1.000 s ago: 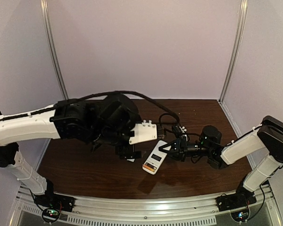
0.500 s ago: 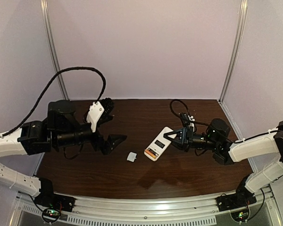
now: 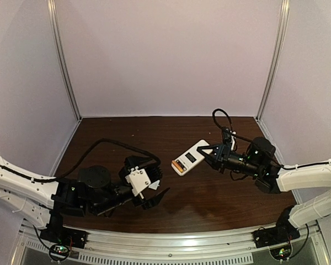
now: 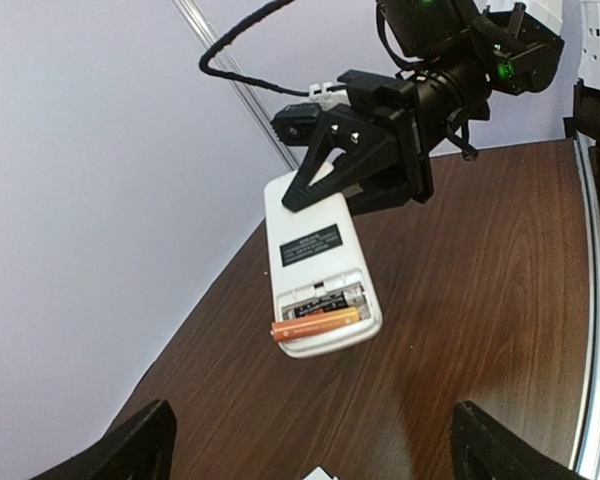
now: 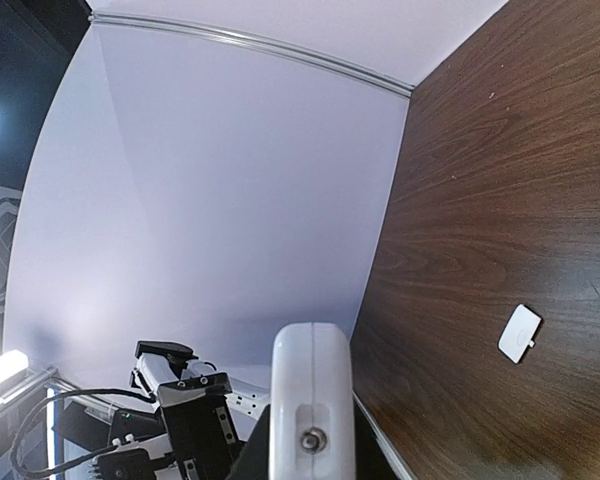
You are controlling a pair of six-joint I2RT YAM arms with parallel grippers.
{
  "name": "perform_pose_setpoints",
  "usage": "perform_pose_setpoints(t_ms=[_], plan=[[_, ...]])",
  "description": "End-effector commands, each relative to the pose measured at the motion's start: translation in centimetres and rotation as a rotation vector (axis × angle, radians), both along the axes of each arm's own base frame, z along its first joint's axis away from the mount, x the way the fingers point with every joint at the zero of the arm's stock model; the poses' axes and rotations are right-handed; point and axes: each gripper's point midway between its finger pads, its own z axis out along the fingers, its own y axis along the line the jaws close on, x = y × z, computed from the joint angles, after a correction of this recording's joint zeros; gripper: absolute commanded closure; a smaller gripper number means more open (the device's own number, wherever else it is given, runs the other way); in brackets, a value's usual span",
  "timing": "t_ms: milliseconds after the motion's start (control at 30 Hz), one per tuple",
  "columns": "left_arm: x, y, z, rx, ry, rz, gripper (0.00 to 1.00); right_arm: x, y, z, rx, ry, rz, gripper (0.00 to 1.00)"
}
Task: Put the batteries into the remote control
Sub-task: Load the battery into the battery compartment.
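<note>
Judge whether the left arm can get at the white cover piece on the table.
Probably yes: the open left gripper is well above the cover, with nothing lying between them.

In the left wrist view the bottom edge cuts off the fingers [image 4: 138,448] of the left gripper [image 4: 315,448]; only two dark tips show. A small white piece [image 4: 321,472] is mostly cut off there too. The right gripper [image 4: 365,178] hides the far end of the remote [image 4: 315,262]. Behind the orange battery [image 4: 317,322], a second battery shows in the slot [image 4: 325,298]. In the right wrist view the remote runs off the bottom edge. From above, the batteries [image 3: 177,164] are too small to tell apart.
</note>
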Motion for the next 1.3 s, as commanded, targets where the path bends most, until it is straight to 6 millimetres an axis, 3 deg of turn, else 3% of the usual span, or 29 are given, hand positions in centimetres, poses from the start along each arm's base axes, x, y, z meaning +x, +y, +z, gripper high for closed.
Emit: perform_pose_setpoints(t_ms=[0,167,333,667,867,1267], plan=[[0.4,-1.4,3.4,-0.103,-0.089,0.007,0.03,0.6,-0.1,1.0,0.0,0.002,-0.061,1.0],[0.2,-3.4,2.7,-0.082,-0.052,-0.03,0.09,0.3,0.3,1.0,0.011,0.028,-0.057,1.0],[1.5,-3.4,2.8,-0.111,0.012,-0.034,0.13,0.1,0.4,1.3,0.017,0.036,-0.05,1.0],[2.3,-4.8,0.6,-0.06,0.071,-0.063,0.26,-0.2,0.4,2.1,0.029,0.026,-0.043,1.0],[2.5,-5.1,-0.3,-0.026,0.075,-0.062,0.27,-0.4,0.6,2.2,0.036,0.03,-0.032,1.0],[3.5,-4.6,-0.4,-0.01,0.057,-0.018,0.28,-0.6,0.6,2.1,0.047,0.035,-0.024,1.0]])
